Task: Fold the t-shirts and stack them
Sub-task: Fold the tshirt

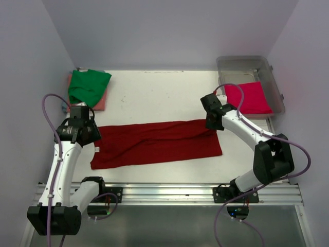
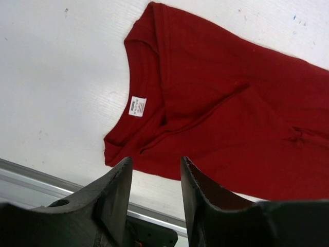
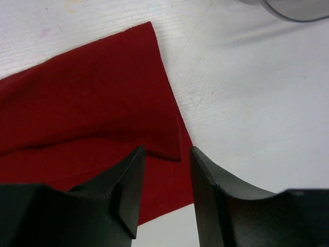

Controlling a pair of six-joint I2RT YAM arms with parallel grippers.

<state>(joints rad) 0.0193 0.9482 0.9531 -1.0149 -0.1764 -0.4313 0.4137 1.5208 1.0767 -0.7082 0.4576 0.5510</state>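
Observation:
A large dark red t-shirt (image 1: 154, 143) lies folded lengthwise into a long strip across the table's middle. Its collar end with a white label (image 2: 137, 106) faces left, and its hem end (image 3: 103, 103) faces right. My left gripper (image 1: 81, 131) is open and empty high above the collar end (image 2: 154, 128). My right gripper (image 1: 213, 122) is open and empty above the hem's folded corner (image 3: 172, 149). A green t-shirt (image 1: 88, 85) lies on a salmon pink one (image 1: 101, 101) at the back left. A bright pinkish-red t-shirt (image 1: 250, 98) lies in the tub.
A clear plastic tub (image 1: 241, 64) stands at the back right, and its rim shows in the right wrist view (image 3: 293, 9). A metal rail (image 1: 164, 191) runs along the near table edge. White walls close the back and both sides.

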